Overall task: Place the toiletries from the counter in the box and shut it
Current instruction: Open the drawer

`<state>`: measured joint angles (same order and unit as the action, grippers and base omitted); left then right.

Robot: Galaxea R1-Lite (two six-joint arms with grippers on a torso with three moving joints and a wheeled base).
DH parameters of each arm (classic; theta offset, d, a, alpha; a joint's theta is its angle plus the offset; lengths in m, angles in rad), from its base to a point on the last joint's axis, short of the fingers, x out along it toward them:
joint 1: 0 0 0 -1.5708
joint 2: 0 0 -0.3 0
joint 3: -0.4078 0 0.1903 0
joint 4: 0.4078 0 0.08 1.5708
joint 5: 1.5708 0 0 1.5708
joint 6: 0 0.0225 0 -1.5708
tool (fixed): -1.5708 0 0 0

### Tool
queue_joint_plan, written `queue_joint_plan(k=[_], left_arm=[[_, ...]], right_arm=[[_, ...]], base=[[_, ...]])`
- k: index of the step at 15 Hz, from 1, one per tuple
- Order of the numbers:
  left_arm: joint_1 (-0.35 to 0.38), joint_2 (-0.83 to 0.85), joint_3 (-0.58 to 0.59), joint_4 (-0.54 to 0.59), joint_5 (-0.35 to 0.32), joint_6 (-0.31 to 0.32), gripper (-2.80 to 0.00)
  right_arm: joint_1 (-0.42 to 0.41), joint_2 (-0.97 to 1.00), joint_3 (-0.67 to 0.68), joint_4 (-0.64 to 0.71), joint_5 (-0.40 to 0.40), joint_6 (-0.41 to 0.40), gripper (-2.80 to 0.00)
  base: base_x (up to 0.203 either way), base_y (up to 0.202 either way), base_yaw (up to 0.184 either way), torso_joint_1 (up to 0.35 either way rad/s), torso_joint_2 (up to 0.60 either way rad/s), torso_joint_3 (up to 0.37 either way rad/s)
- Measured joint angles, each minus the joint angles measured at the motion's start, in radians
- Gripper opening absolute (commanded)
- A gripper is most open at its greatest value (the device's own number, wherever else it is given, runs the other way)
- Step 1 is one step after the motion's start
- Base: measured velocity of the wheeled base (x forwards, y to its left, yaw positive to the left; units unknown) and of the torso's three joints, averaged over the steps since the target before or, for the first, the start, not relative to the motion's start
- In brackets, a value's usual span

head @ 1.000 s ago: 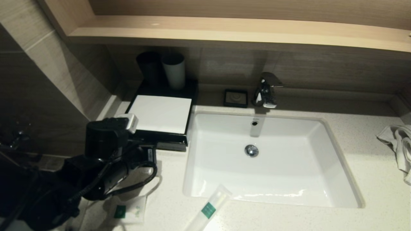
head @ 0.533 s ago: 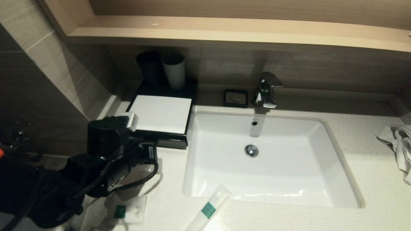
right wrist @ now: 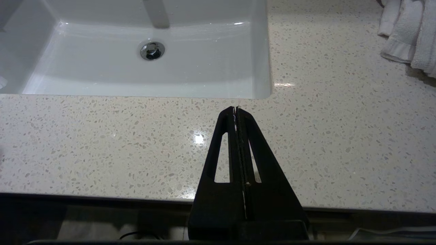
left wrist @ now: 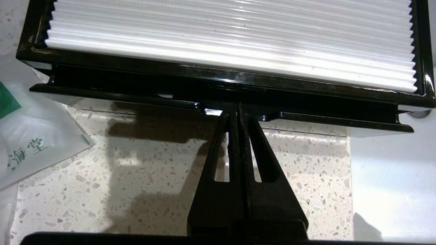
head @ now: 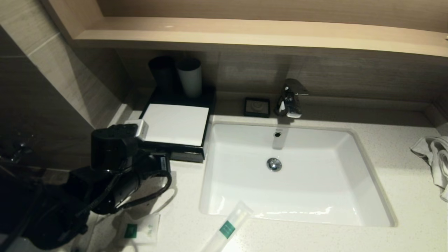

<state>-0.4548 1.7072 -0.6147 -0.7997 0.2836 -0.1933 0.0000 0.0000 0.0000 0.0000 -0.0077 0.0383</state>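
Note:
The black box (head: pixel 206 105) with a white ribbed top (left wrist: pixel 231 41) stands left of the sink. A low black ledge (left wrist: pixel 119 97) juts out along its front. My left gripper (left wrist: pixel 237 108) is shut and empty, its tips against the middle of that ledge; it also shows in the head view (head: pixel 164 162). A clear packet with a green label (head: pixel 140 229) lies on the counter beside my left arm and shows in the left wrist view (left wrist: pixel 30 136). A white tube with a green label (head: pixel 227 227) lies at the sink's front edge. My right gripper (right wrist: pixel 235 109) is shut and empty above the counter in front of the sink.
A white sink (head: pixel 350 168) fills the middle, with a tap (head: pixel 290 98) and a small black dish (head: pixel 257 106) behind it. Two cups (head: pixel 189 77) stand behind the box. A white towel (head: pixel 434 157) lies at the right. A wall closes the left side.
My left arm has shifted slightly to the left. The box's front ledge has slid in a little; the packet and tube have not moved.

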Motion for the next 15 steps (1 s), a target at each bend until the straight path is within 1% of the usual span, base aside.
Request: queue_joint_plan(k=[15], left_arm=[[0.003, 0.049, -0.011, -0.055, 0.009, 0.000, -2.80]], right_arm=[[0.000, 0.000, 0.000, 0.000, 0.000, 0.000, -2.80]], base=[[0.000, 0.000, 0.000, 0.000, 0.00, 0.000]])
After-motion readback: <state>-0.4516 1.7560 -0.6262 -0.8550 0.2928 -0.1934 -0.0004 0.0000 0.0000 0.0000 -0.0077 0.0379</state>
